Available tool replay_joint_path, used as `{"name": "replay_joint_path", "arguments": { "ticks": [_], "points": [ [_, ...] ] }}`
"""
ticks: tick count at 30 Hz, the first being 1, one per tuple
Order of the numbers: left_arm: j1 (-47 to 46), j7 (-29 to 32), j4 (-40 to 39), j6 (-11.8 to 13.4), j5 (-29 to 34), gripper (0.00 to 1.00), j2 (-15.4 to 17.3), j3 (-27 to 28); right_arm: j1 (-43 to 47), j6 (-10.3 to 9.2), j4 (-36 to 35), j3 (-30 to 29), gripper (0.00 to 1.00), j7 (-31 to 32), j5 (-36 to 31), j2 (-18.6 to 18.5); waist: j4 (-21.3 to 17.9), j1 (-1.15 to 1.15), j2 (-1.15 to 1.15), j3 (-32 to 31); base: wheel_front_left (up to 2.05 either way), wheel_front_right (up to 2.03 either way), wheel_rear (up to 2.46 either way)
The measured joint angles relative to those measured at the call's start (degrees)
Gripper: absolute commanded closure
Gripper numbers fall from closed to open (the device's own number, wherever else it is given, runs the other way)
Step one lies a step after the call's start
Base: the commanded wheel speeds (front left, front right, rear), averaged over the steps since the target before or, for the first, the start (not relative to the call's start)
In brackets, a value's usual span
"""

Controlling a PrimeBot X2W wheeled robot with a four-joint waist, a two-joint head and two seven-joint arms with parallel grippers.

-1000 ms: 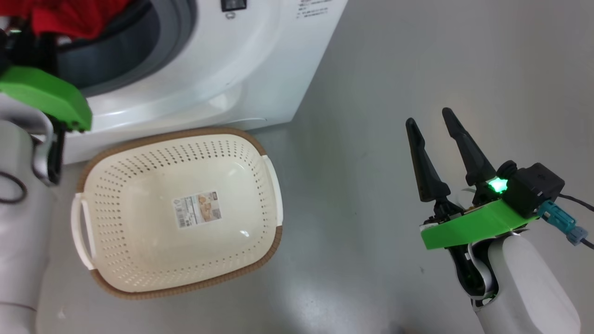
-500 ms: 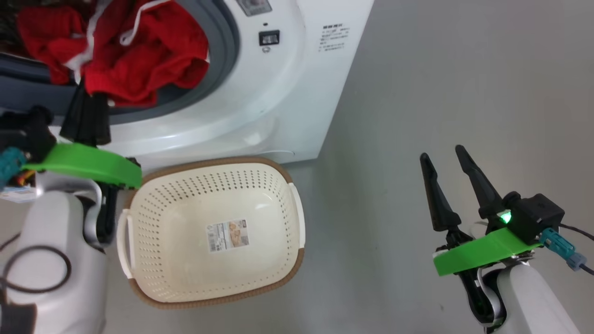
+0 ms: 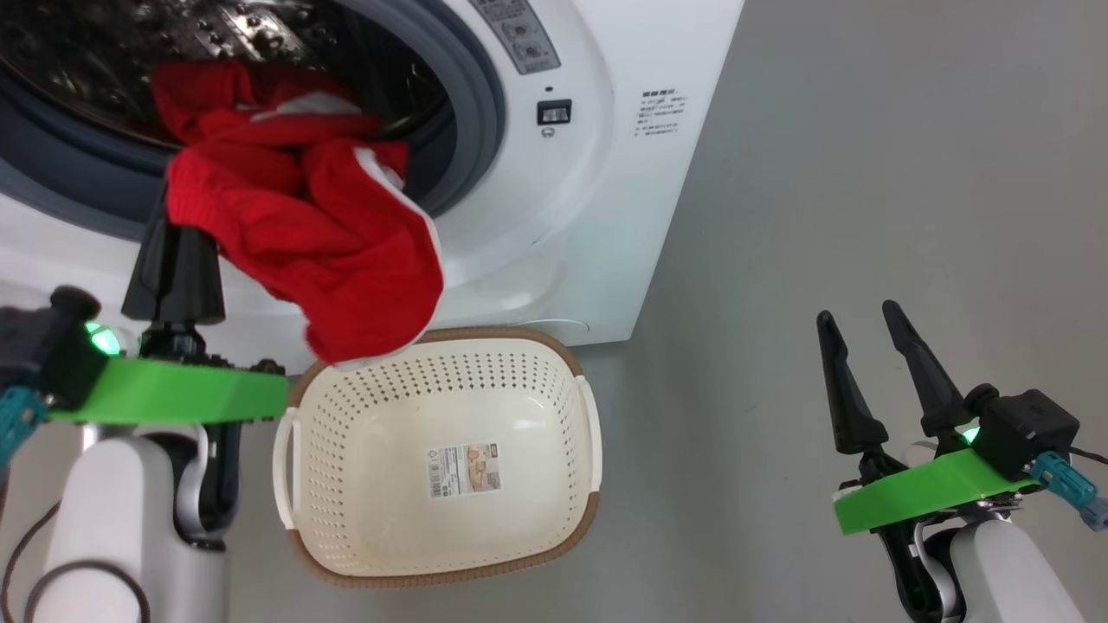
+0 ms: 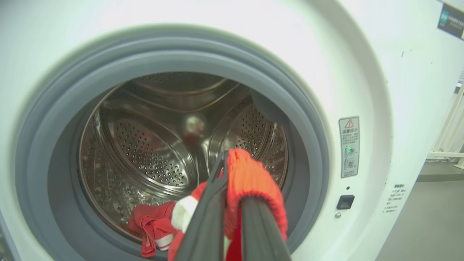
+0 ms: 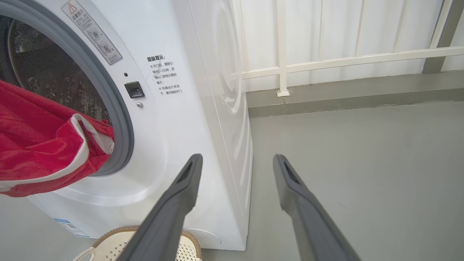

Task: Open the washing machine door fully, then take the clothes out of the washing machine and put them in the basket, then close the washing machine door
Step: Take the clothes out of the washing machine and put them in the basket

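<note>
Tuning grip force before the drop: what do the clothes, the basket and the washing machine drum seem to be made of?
Clothes: soft red knit-looking fabric, matte, white trim; it drapes and folds.
Basket: cream moulded plastic, slight sheen, punched holes; brown rim looks woven, probably plastic too.
Washing machine drum: shiny perforated metal, likely stainless steel.

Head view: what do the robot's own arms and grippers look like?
The left gripper and right gripper match: two long, tapered black jaws on a bright green plate, beside a black block with a green light and a teal plug, above a smooth white forearm. A thin dark cable loops over the left forearm.
</note>
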Motion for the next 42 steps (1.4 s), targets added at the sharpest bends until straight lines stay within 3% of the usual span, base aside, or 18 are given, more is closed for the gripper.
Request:
{"name": "replay_joint_path", "arguments": {
  "ticks": [10,18,32,42],
  "points": [
    [5.96,-0.30,-17.12,-0.01,-0.11,1.00,-0.93,0.22,0.80,0.00,-0.38,-0.94,0.00,0.00,-0.10,0.01,0.59,0.00,0.00,-0.64,0.00,0.00,0.00],
    [8.70,-0.31,-18.94,-0.01,-0.12,1.00,-1.35,-1.70,0.93,0.00,-0.55,-0.89,0.00,0.00,-0.16,0.01,0.71,0.00,0.00,0.26,0.00,0.00,0.00],
    [11.41,-0.29,-2.43,-0.01,-1.10,1.00,-1.10,-3.02,-1.00,0.00,-1.22,1.16,0.00,0.00,0.43,0.02,-1.05,0.00,0.00,5.00,0.00,0.00,0.00],
    [5.28,-0.23,15.68,-0.01,-1.54,1.00,2.12,-7.39,-3.30,0.00,-2.36,1.64,0.00,-0.01,1.62,0.00,-2.56,0.00,0.00,10.55,0.00,0.00,0.00]
  ]
}}
